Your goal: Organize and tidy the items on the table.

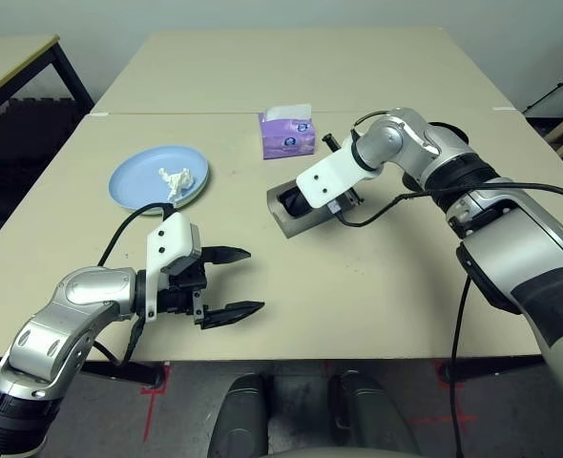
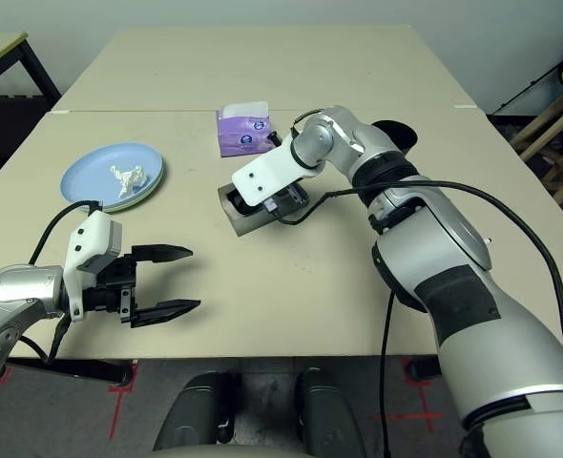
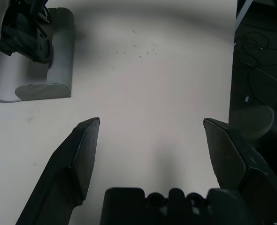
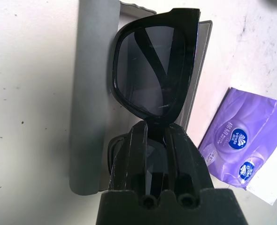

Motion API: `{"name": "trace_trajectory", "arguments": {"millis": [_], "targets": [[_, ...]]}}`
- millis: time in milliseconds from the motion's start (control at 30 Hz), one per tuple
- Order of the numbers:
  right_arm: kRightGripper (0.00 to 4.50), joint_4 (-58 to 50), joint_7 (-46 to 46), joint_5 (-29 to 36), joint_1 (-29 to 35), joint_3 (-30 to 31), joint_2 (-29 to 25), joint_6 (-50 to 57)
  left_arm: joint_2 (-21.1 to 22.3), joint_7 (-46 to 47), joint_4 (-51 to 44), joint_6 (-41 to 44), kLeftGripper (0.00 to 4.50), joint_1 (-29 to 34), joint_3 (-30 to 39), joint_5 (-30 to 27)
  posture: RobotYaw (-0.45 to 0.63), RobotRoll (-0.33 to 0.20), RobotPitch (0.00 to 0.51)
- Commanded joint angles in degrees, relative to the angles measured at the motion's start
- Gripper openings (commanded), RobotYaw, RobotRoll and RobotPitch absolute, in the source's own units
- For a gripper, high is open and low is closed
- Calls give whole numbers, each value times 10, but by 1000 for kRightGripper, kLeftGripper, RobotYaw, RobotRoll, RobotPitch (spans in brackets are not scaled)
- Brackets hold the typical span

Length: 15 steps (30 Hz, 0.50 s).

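left eye view: the right tool (image 1: 305, 200) reaches down into the open grey glasses case (image 1: 299, 218) on the pale beige table (image 1: 377, 286), its fingers pinched on the black sunglasses (image 1: 291, 202) that sit in the case's mouth. just beyond this tool stands a purple tissue box (image 1: 286, 135) with a white tissue sticking up. the left tool (image 1: 232, 282) hangs over bare table near the front edge, its two black fingers spread wide with nothing between them. beyond it and off to its outer side lies the light blue plate (image 1: 138, 181), and on the plate rests the crumpled white paper wad (image 1: 176, 181).

left wrist view: the two spread fingers (image 3: 80, 154) frame bare table; ahead of them and off to one side lies the grey case with a dark shape in it.

right wrist view: the closed fingers (image 4: 143, 154) clamp the sunglasses by the bridge between the lenses, one dark lens standing ahead of the fingertips inside the case's grey trough. the tissue box lies just beside the case.
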Motion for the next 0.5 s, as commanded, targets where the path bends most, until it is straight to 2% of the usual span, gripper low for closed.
{"name": "trace_trajectory", "arguments": {"millis": [33, 500], "targets": [[466, 7, -11, -5, -10, 2, 6, -5, 3, 3, -19, 5, 4500, 11, 6, -4, 162, 0, 107], [466, 17, -29, -16, -5, 5, 20, -16, 4, 21, -48, 19, 4500, 37, 17, -15, 194, 0, 128]]}}
